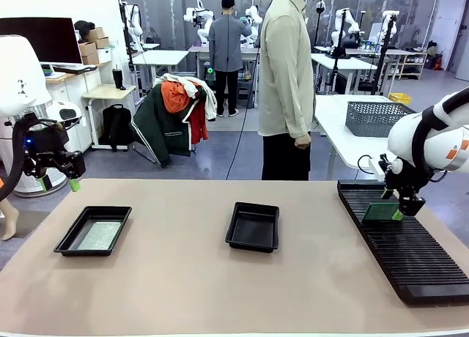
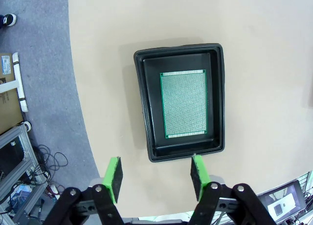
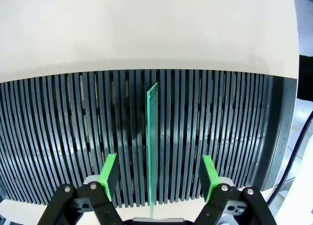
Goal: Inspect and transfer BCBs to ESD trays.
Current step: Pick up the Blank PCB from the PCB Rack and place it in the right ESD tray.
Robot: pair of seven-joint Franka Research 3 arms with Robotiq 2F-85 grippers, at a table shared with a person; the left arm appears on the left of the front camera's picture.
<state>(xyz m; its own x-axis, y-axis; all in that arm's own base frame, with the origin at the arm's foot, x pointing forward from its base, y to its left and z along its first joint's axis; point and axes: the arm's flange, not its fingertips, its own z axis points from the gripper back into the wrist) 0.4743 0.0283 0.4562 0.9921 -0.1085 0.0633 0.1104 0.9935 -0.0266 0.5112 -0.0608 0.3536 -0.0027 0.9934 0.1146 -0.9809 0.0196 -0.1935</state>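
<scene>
Over on the right, the right gripper (image 1: 399,211) is down at the far end of the rack (image 1: 418,256), pointing down at the slots. Its jaws are spread, and an upright BCB (image 1: 381,212) stands on edge in a slot right between them. From the wrist, that upright BCB (image 3: 152,137) runs straight up the middle of the right gripper (image 3: 159,174), thin edge towards the camera. There is a clear gap to each green pad (image 3: 108,173), so it is bracketed, not clamped. From the front it is hard to say whether a pad touches the board; the wrist view says apart. The rack (image 3: 58,137) has its ribs running away from the fingers.

Across on the left, the left gripper (image 1: 60,182) hangs high off the table (image 1: 183,278), up and behind the left tray (image 1: 67,238), holding nothing. From its wrist, the left gripper (image 2: 155,175) has its jaws wide apart, and the left tray (image 2: 142,107) sits just ahead of the fingertips. A flat BCB (image 2: 184,103) lies on that tray's floor, square to the walls and well clear of both pads. From the front, the flat BCB (image 1: 101,234) shows pale green inside.

The middle tray (image 1: 253,208) sits mid-table, well apart from both grippers. A person (image 1: 286,80) stands at the far side.
</scene>
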